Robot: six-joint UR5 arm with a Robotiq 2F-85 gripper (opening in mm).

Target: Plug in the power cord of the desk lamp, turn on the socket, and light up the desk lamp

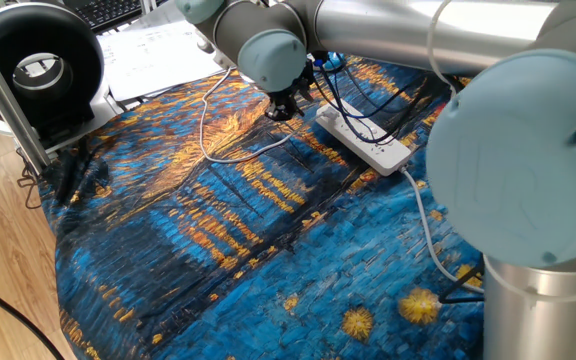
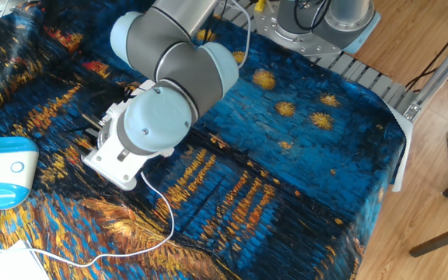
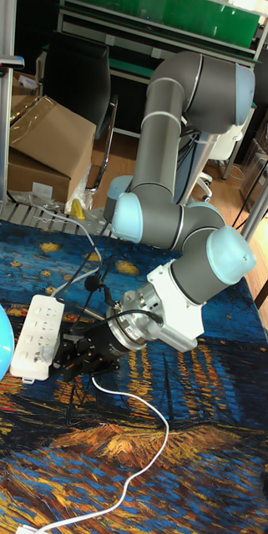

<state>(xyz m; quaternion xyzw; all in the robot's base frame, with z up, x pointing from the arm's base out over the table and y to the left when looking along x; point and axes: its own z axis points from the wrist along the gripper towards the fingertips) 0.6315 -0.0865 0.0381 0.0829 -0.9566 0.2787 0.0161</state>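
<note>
Arm folded low, wrist pitched down and sideways; tool [image 3: 67,357] just above the bench, finger state unclear.
</note>
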